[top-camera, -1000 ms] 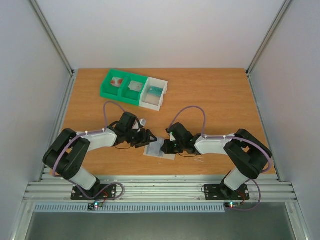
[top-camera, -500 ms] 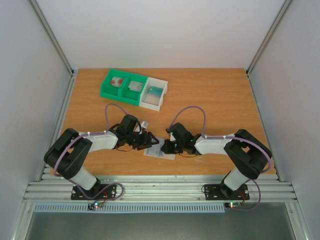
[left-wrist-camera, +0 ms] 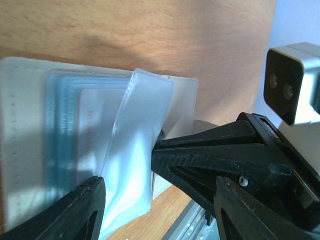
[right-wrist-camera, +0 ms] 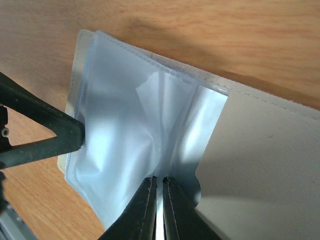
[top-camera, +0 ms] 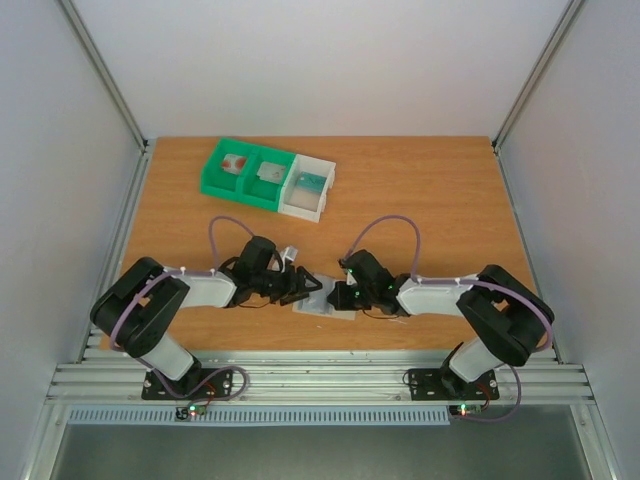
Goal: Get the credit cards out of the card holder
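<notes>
White walls enclose the orange-brown wooden table [top-camera: 440, 200] I'm working over. A green-and-white compartment tray [top-camera: 238, 196] sits upper left of centre. The card holder [top-camera: 322, 305] lies flat at lower centre, between both arms. My right pincer [top-camera: 342, 297] is pinched on one of its translucent leaves. My left pincer [top-camera: 303, 288] stands open just beside.

An orange-brown wooden table [top-camera: 430, 200] carries two things. A green-and-white plastic compartment tray [top-camera: 268, 178] sits at eleven o'clock. A flat pale blue-grey translucent plastic card holder [top-camera: 320, 305] lies at six o'clock, one flap lifted.
</notes>
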